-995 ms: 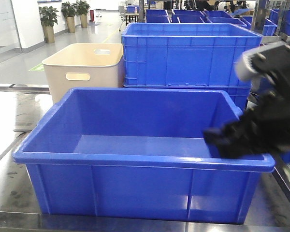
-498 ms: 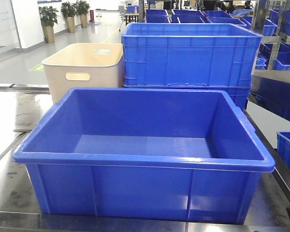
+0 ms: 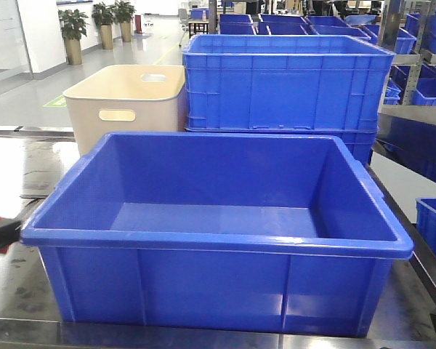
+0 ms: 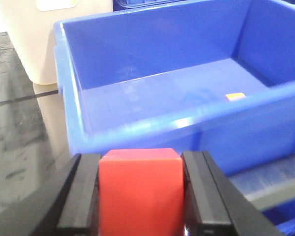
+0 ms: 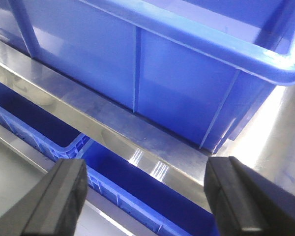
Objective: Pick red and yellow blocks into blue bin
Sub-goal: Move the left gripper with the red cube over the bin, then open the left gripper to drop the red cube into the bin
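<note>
Gripping the red cube (image 4: 140, 189) by two opposite side faces, our left fingers (image 4: 83, 199) are clenched on it, and the cube fills the gap between them. In the left wrist view the blue bin (image 4: 137, 129) lies at 12 o'clock, its thick rim showing just above the cube's top edge. We judge that the cube hangs outside the bin, near its wall and about level with the rim. The front view shows these fingers only as a dark sliver with a trace of red at 9 o'clock of the bin, over the steel bench (image 3: 14, 291).

A small yellow-orange piece (image 4: 235, 96) rests on the bin floor at 2 o'clock. We take it for the yellow brick, though it is too small to show studs. Our right fingers (image 5: 64, 196) are spread wide with nothing between them, low beside the bin's outer wall at the bench edge.

The main risk we see is height. Pushing straight toward 12 o'clock from here could drive the cube or the fingers into the rolled rim, which could twist the cube in the grip or shove the bin along the bench. Letting go now would drop the cube on the bench, outside the bin. Overshooting matters less, but the beige tub (image 3: 123, 102) at 11 o'clock and the ribbed blue crate (image 3: 283, 80) at 1 o'clock stand just behind the bin.
</note>
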`<state>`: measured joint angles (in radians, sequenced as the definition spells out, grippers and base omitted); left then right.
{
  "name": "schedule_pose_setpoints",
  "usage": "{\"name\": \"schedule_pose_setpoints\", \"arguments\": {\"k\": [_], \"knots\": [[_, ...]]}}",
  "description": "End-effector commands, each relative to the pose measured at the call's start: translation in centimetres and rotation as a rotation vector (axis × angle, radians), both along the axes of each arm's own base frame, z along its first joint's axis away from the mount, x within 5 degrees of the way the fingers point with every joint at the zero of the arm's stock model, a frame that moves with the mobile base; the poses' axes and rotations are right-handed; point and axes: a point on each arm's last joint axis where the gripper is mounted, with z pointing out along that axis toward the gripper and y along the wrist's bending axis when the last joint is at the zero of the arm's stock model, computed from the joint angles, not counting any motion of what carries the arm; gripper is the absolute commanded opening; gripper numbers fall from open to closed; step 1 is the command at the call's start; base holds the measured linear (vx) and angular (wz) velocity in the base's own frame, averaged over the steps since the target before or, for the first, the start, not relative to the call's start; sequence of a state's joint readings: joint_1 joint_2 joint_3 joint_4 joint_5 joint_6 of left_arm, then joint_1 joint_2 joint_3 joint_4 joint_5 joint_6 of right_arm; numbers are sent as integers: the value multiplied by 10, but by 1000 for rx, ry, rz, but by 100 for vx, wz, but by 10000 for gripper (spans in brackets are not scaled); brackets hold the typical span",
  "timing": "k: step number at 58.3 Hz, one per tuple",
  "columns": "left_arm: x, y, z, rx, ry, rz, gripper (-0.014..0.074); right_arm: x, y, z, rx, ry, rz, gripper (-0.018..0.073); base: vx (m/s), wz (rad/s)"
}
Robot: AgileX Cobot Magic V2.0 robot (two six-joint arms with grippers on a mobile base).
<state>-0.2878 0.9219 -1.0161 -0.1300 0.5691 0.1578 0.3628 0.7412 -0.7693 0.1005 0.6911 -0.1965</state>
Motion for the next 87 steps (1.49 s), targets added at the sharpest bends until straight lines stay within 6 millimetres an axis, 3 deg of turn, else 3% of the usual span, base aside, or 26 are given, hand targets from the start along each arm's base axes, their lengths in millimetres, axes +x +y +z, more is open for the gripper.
{"name": "schedule_pose_setpoints", "arguments": {"k": [1, 15, 27, 35, 43, 50, 58, 72, 76, 87], "knots": [[26, -10, 21, -38, -79, -1, 245, 2, 0, 17, 38, -105, -9, 538, 0, 0], [104, -33, 15, -13, 3, 0, 274, 2, 0, 17, 38, -105, -9, 538, 0, 0], [156, -49, -2, 3, 57, 0, 435, 2, 0, 17, 38, -105, -9, 538, 0, 0], [174, -55, -14, 10, 87, 1, 563, 2, 0, 17, 38, -105, -9, 538, 0, 0], [177, -55, -16, 11, 89, 2, 644, 2, 0, 17, 38, -105, -9, 538, 0, 0], [171, -54, -10, 8, 75, 1, 648, 2, 0, 17, 38, -105, -9, 538, 0, 0], [152, -48, 12, -12, 38, -1, 631, 2, 0, 17, 38, -105, -9, 538, 0, 0], [77, -30, 64, -59, -10, -42, 572, 2, 0, 16, 37, -100, -8, 538, 0, 0], [54, -24, 65, -41, -8, -56, 563, 2, 0, 15, 35, -92, -8, 538, 0, 0], [-8, -4, 31, -47, -16, -48, 555, 1, 0, 14, 30, -80, -7, 538, 0, 0]]}}
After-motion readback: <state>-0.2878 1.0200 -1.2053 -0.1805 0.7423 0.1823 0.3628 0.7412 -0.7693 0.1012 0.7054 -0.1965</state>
